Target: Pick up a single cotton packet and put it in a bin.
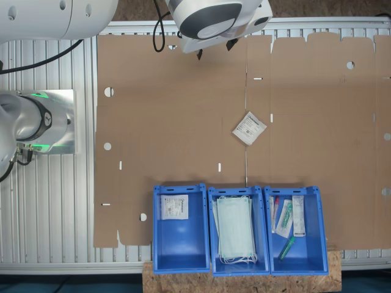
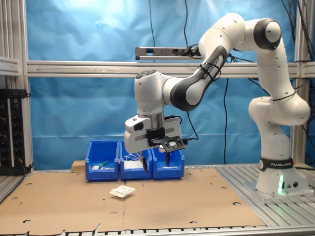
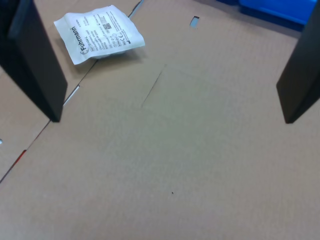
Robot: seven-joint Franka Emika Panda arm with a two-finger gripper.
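Observation:
The cotton packet is a small white square with dark print, lying flat on the brown cardboard. My gripper hangs open and empty above the cardboard, off to one side of the packet and not touching it. Its dark fingers stand wide apart. The bin is blue and open-topped, with a white printed packet inside. It is the row's end bin at the first exterior view's left.
Two more blue bins stand beside it: the middle one holds pale green masks, the other end one long wrapped items. Cardboard with small holes covers the slatted metal table. The arm's white base stands at the second exterior view's right.

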